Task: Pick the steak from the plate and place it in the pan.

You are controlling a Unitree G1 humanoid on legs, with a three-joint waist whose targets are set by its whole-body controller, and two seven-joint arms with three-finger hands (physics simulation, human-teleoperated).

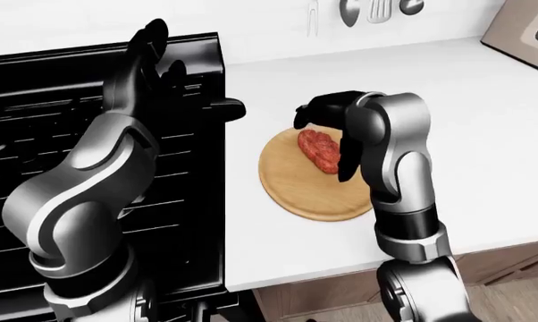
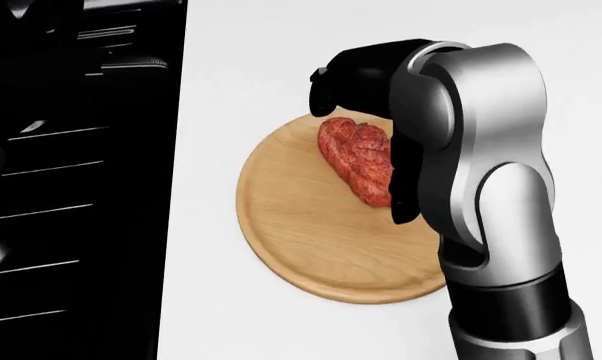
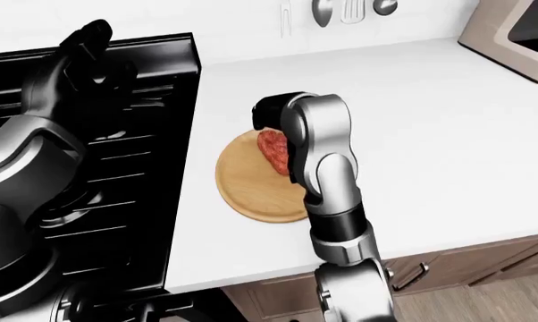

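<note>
The right robot hand [image 3: 271, 122] hangs over the steak [image 3: 273, 150] on the plate [image 3: 246, 188].

A home kitchen: a black stove [image 1: 36, 127] with grates sits flush beside a white countertop [image 1: 484, 121], utensils [image 1: 372, 10] hang on the wall above, wooden cabinets [image 3: 466, 265] run beneath, and a countertop appliance [image 3: 511, 33] stands in the corner.

The raw red steak [image 2: 359, 159] lies flat near the upper right of my round wooden plate [image 2: 311, 232]; the pan handle [image 1: 222, 107] pokes out from the black stove
</note>
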